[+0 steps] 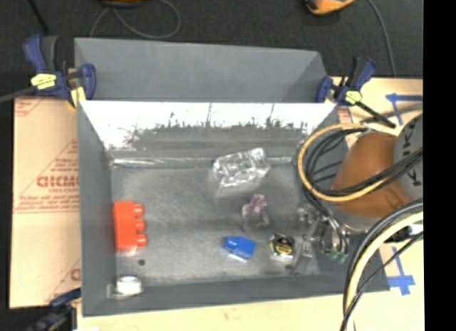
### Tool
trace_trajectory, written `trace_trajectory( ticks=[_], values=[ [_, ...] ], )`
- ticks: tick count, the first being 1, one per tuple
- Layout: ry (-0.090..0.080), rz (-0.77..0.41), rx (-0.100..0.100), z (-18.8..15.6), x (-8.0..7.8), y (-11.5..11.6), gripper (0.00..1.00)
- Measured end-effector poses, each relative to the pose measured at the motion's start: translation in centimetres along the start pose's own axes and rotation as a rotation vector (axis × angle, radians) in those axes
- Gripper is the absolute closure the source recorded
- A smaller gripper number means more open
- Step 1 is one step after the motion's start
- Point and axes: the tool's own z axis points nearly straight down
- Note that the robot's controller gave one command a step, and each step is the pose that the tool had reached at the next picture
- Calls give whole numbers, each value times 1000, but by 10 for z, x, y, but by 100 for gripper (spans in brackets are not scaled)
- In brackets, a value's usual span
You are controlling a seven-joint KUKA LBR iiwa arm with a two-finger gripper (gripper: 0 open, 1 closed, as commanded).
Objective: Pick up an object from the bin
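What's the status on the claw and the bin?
Claw low at the bin's right side. Small black-and-yellow round piece just beside it, blue piece next over. Nothing lies between claw and round piece.

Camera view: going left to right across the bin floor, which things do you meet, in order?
Red block → small blue piece → small black-and-yellow round thing → gripper.

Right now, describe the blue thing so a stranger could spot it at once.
Look in the grey bin, midway along the wall nearest the view's bottom. The blue block lies there, just below a small purple piece and beside a black-and-yellow ring; it alone is blue.
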Motion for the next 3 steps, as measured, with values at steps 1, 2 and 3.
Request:
trace_trajectory(
  ticks=[1,2,3],
  values=[
    [3,15,1,37,1,16,0],
    [0,9,2,36,0,14,0],
    [0,8,2,36,0,14,100]
  ],
)
